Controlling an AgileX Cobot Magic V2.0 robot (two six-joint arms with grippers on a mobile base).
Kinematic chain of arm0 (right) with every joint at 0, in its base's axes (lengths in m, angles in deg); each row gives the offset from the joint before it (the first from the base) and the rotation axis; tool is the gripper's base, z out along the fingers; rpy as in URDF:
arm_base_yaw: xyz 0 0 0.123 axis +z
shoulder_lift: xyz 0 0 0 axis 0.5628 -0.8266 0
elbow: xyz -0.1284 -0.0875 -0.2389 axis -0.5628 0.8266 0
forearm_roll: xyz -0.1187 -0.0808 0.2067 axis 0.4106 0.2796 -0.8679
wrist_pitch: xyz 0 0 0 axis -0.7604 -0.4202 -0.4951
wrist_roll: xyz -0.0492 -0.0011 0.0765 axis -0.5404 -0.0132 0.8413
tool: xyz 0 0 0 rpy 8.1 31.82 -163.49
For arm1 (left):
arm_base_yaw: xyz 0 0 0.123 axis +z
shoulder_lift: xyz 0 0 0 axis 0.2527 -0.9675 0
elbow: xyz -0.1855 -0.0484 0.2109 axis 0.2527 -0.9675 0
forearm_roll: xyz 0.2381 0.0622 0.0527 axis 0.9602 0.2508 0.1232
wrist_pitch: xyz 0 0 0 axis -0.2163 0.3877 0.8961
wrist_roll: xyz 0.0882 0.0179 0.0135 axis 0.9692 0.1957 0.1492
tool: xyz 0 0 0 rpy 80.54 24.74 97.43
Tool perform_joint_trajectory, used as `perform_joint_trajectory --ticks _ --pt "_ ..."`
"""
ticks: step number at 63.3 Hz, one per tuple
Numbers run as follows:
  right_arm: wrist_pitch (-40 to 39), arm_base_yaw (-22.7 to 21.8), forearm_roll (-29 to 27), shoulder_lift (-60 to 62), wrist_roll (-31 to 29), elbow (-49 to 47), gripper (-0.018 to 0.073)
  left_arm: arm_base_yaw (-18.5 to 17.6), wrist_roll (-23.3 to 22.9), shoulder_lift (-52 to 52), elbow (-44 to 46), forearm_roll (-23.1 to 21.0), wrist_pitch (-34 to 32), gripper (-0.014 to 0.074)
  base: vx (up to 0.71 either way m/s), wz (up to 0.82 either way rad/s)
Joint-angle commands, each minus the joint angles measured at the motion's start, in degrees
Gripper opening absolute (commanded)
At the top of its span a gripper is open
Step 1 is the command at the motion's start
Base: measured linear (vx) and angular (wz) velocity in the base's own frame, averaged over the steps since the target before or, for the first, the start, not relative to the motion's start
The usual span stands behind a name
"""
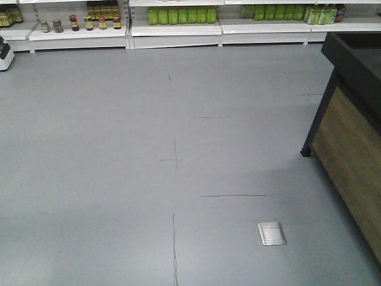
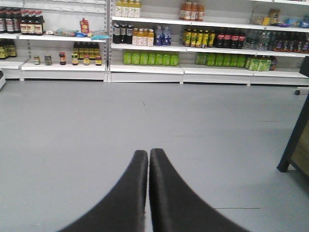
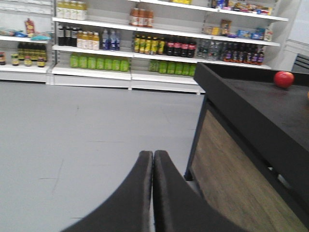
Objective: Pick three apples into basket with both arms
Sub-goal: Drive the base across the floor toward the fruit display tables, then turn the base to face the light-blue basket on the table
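The left gripper and right gripper sit pressed together, empty; the upper-right apple looks firm, smooth, best pinched across its middle.

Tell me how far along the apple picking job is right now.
Nothing looks done yet. One apple sits on the black counter, untouched; no basket or other apples are in view. Nothing is in hand: the left gripper and right gripper are both shut and empty, out over the grey floor. All three picks are left.
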Motion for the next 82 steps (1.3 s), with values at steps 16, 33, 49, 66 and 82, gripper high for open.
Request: perform_joint_trajectory --ticks 16,33,49,66,82 --pt "-4.38 -0.14 0.09 0.99 -0.2 0.64 -0.0009 -0.16 -0.45 0.75 -0.9 -0.02 -4.0 -0.0006 0.15 -0.4" --pt "-4.38 -0.14 0.09 0.99 -0.2 0.64 -0.0009 -0.16 -0.45 0.75 -0.9 -0.02 -4.0 -0.0006 0.16 -0.58" --pt "-4.38 -0.14 0.09 0.99 -0.2 0.64 -0.0009 -0.16 -0.45 0.75 -0.9 -0.02 -4.0 -0.0006 0.17 -0.61" --pt "-4.38 -0.14 0.09 0.99 -0.2 0.64 -0.0009 -0.16 -0.45 0.75 -0.9 -0.02 -4.0 -0.0006 0.16 -0.53" --pt "-4.38 -0.14 0.09 0.99 -0.2 0.64 -0.0009 -0.16 -0.45 0.75 -0.9 -0.02 -4.0 -0.0006 0.15 -0.58"
